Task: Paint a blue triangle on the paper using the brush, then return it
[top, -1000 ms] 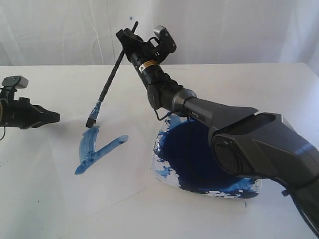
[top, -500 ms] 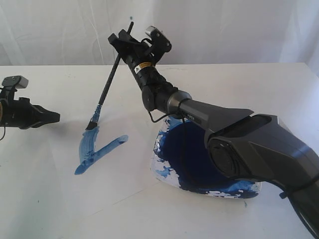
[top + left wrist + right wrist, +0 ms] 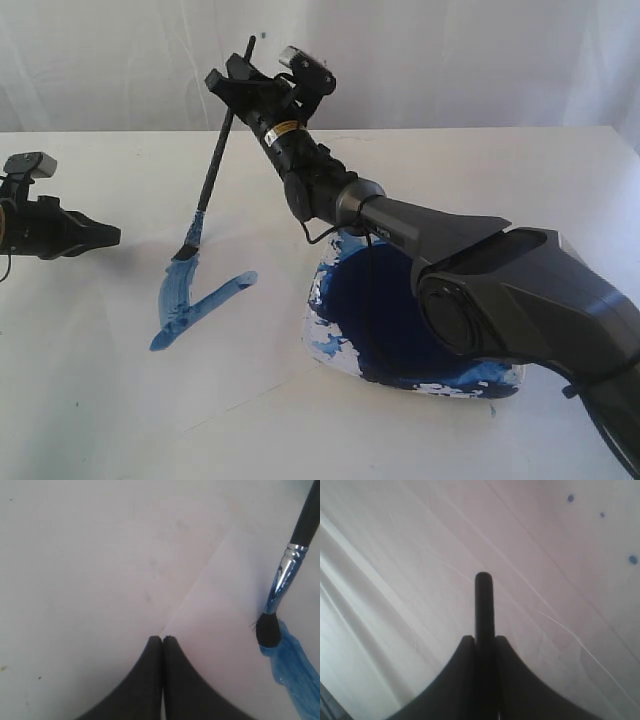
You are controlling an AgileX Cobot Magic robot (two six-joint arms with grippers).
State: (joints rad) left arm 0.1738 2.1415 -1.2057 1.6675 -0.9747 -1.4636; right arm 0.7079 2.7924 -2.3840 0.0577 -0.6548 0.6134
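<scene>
1. Your right gripper (image 3: 232,85) is clenched on the brush (image 3: 212,170), gripping it close to the upper end of its black handle. In the right wrist view only a short stub of the handle (image 3: 483,600) sticks out past the closed fingers (image 3: 482,640).
2. From that grip the brush slants down and away from the claw, so the bristle tip is well below the gripper and to its left in the exterior view.
3. The bristles meet the upper end of the curved stroke of the blue triangle (image 3: 185,295). The left wrist view shows the dark tip, under the silvery ferrule (image 3: 290,565), sitting right at the top of the blue paint (image 3: 295,670).
4. The triangle has two strokes, one curved and one straight, joined at the lower corner. The side between their upper ends is unpainted.
5. The strokes lie on the paper (image 3: 230,350), whose edge shows only faintly against the white table (image 3: 560,180).
6. The paint dish (image 3: 320,345), filled with dark navy, sits just beside the paper and under your right arm.
7. Your left gripper (image 3: 105,235) is low over the table to the left of the strokes. Its fingers (image 3: 162,639) are pressed together on nothing, just at the corner of the paper (image 3: 225,605).
</scene>
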